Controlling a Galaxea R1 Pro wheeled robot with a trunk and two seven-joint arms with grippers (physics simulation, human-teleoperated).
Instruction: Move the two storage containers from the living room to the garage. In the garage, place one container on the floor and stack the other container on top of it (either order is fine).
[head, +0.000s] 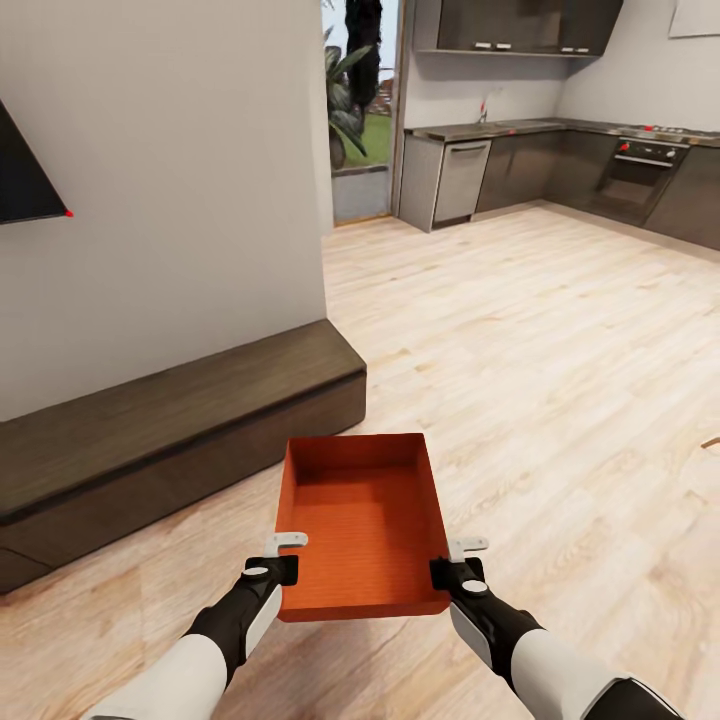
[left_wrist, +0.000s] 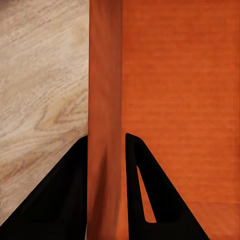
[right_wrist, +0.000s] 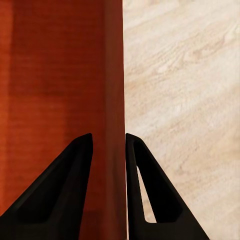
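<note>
Where the living room's wood-plank floor (head: 560, 350) is crossed, one orange-red storage container (head: 362, 520) is held level in front. Left gripper (head: 283, 556) jaws are clamped on its left wall, right gripper (head: 457, 562) jaws on its right. A dark-wood bench (head: 150, 430) is seen left.

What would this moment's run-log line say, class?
room: living room | left tool: shut on box wall | right tool: shut on opposite wall | box: held above wood floor | bench: left
</note>
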